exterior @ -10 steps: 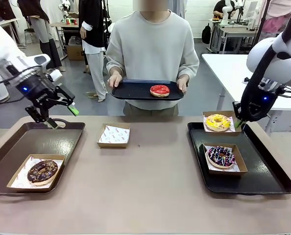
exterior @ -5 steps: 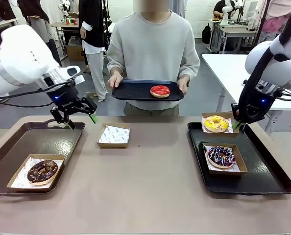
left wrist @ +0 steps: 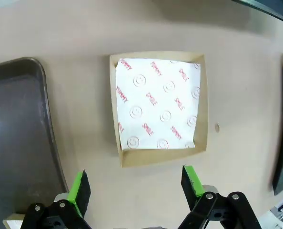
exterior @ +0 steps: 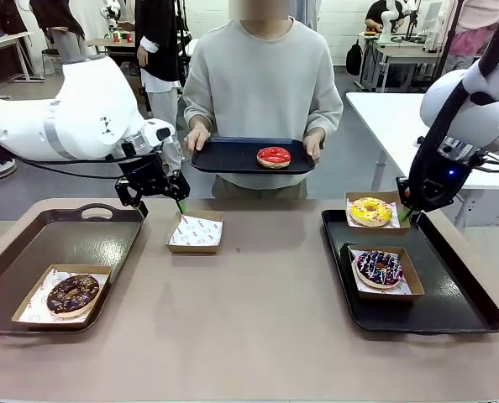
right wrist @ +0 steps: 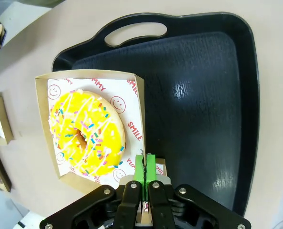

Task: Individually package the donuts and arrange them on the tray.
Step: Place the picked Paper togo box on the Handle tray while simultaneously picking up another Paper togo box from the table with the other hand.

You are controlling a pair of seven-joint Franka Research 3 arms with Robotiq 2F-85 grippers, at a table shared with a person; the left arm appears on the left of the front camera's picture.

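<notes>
We see the left gripper [left wrist: 134, 181] wide open above the empty box [left wrist: 158, 107]; to its right, the right gripper [right wrist: 145, 167] pinches the carton [right wrist: 45, 90] of the yellow donut [right wrist: 103, 124]

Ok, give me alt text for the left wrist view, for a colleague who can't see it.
The left gripper, jaws open, points down at an empty shallow brown cardboard box lined with white paper printed in red, lying on the tan table. The rounded corner of a dark tray lies at picture left, apart from the box.
</notes>
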